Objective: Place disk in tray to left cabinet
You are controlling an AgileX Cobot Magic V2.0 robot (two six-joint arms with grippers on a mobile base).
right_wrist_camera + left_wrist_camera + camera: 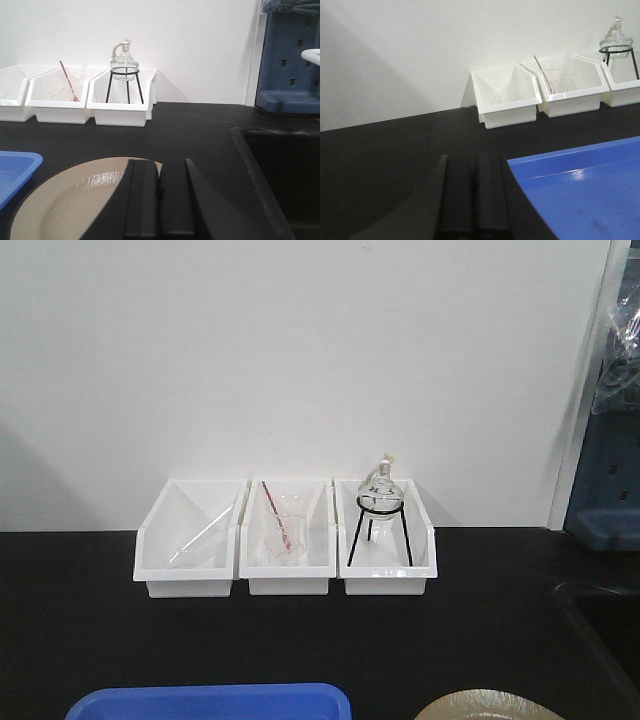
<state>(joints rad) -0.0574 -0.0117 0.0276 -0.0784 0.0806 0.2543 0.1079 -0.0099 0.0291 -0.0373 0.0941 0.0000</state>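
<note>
The blue tray (210, 702) lies on the black counter at the front left; it also shows in the left wrist view (580, 190) and at the left edge of the right wrist view (15, 172). The tan disk (490, 708) with a thin black rim lies on the counter to the tray's right, and fills the lower left of the right wrist view (70, 205). My left gripper (472, 162) is shut and empty, just left of the tray. My right gripper (160, 165) is shut and empty, above the disk's right side. The cabinet is out of view.
Three white bins (285, 540) stand along the back wall, holding glassware; the right one holds a flask on a black tripod (380, 505). A sunken black sink (280, 175) lies to the right. A blue rack (292, 60) stands at the far right.
</note>
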